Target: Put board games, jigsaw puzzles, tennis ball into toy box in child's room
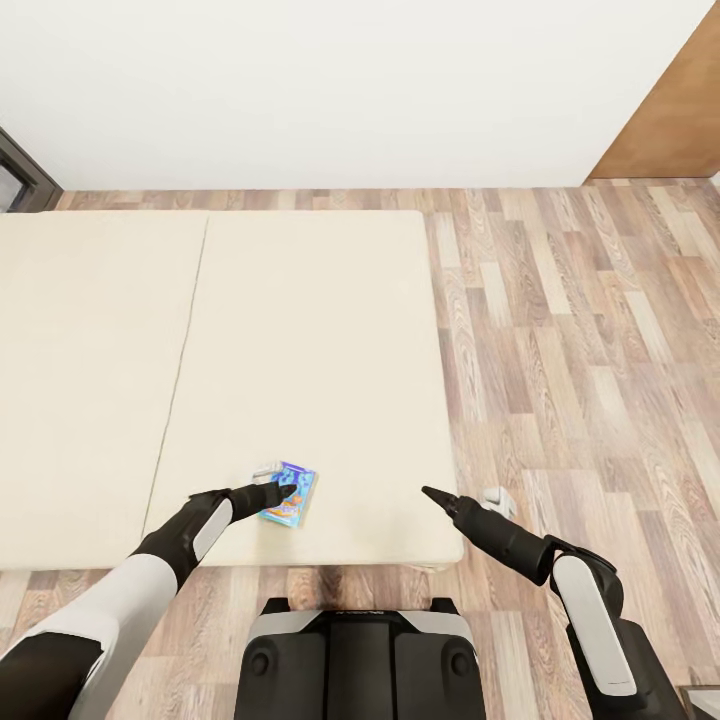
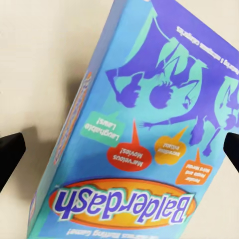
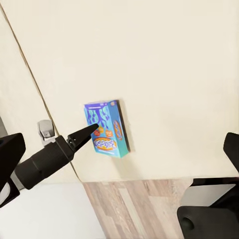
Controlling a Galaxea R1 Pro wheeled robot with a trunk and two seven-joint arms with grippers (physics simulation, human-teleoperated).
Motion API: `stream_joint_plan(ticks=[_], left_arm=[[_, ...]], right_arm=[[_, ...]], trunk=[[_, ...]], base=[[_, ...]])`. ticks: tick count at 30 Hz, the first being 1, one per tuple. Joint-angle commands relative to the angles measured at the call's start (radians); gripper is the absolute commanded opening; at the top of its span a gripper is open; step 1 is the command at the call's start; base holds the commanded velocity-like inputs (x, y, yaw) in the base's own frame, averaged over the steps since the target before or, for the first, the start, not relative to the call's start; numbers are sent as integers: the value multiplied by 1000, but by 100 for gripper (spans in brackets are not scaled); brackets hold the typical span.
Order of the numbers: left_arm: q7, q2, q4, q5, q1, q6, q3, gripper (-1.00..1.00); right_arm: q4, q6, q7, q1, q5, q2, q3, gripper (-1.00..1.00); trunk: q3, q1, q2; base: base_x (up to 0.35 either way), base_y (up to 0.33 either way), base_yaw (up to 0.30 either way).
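**Spotter:** Right, your left gripper is down over the blue-cyan board game, and the wrist camera shows its 2 fingers spread wide on either side of the box with nothing held. The game lies flat on the bed, near the edge closest to you.

**Operator:** What could bite me?

**Spotter:** I'd say 2 things. The box is flat and sits skewed between your fingers, so if you close as you are, the pads may catch a corner, and it could twist or skate across the mattress cover instead of seating. And that cover looks soft, so if you press down to get under the edges you may just sink the box in rather than grip it.

**Operator:** And the right side?

**Spotter:** Your right gripper hovers off the bed's corner, well apart from the game. Its wrist view shows the fingers wide open and empty. Keep it there so the 2 arms don't cross.

**Operator:** Surroundings?

**Spotter:** Beige mattress with 1 seam running down it, wood-plank floor to your right, white wall behind, a dark window frame at far left. I can't see the toy box from here, so you'll have to carry the game to it.
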Motion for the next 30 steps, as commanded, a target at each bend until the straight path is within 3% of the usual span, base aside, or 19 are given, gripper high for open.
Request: stream_joint_plan(ticks=[1,9,30], left_arm=[[0,1,-1,6,0,4,-4,100],[1,-1,-1,6,0,4,-4,100],[-1,-2,-1,7,0,5,-3,100]], right_arm=[[0,5,8,0,7,0,-2,100],[0,5,8,-1,6,0,-2,100],[0,5,9,-1,6,0,-2,100]], trunk=[[-1,1,-1],[-1,1,-1],[-1,1,-1]], base=[[0,0,0],[0,-24,0],[0,-136,0]])
